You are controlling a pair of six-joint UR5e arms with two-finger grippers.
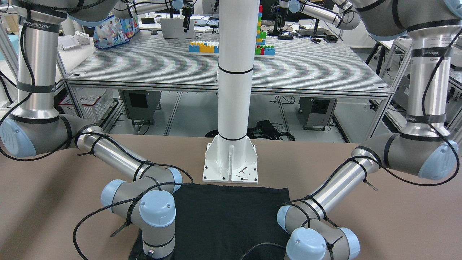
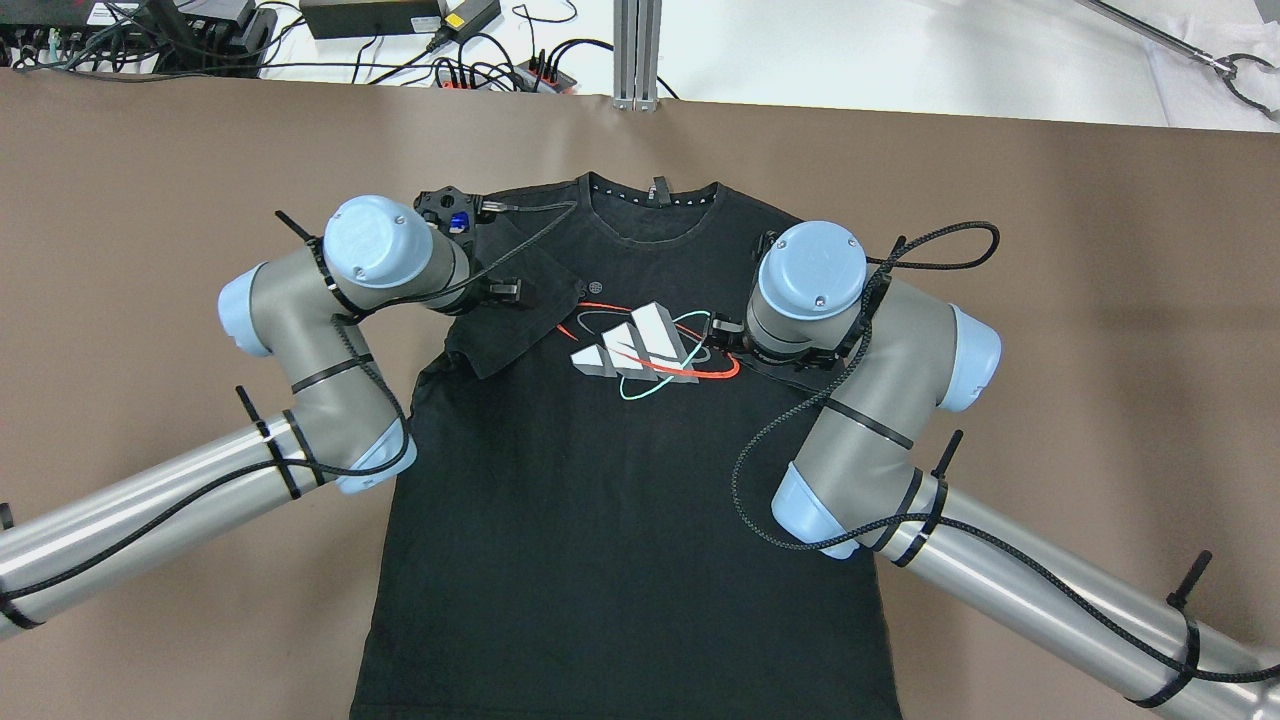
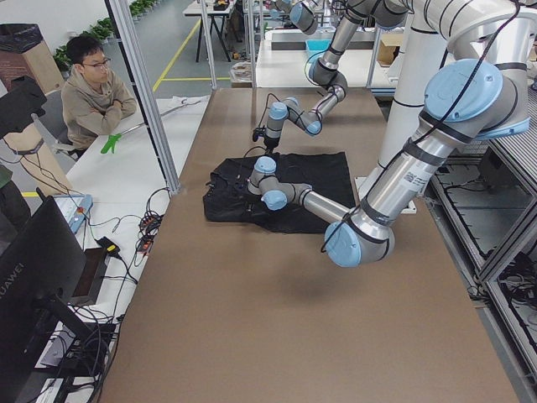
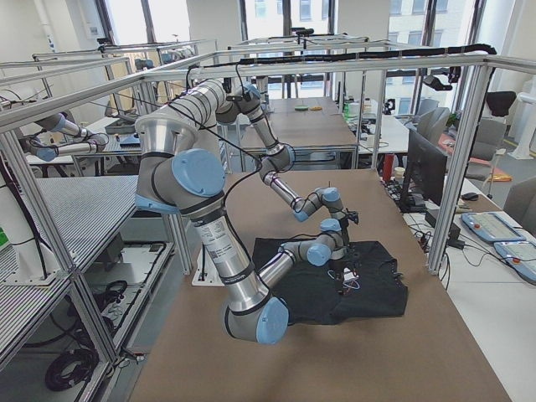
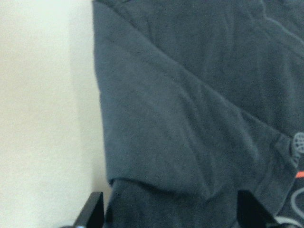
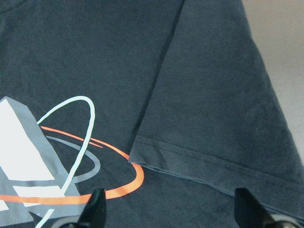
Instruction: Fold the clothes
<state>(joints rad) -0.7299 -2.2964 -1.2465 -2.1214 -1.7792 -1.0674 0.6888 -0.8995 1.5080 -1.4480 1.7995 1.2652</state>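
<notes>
By the white post (image 1: pixel 234 72) at the robot's side of the brown table (image 2: pixel 1100 300), the hem (image 1: pixel 231 188) of a black shirt (image 2: pixel 600 520) lies just beside the post's base. The shirt is spread flat, front up, in the middle of the table, running away from the robot. Further up, both arms bend in over its chest. The left gripper (image 5: pixel 171 213) hangs above the left sleeve (image 2: pixel 520 310), which is turned inward onto the chest; its fingers are spread wide with nothing between them. The right gripper (image 6: pixel 172 209) is likewise wide apart and empty, above the right sleeve (image 6: pixel 223 104), also folded in, its hemmed edge touching the red ring of the logo (image 2: pixel 650 350). Beyond the logo is the collar (image 2: pixel 652 205), then bare table, then cables (image 2: pixel 500 60) along the far edge. A person (image 3: pixel 94 92) sits off to the side.
</notes>
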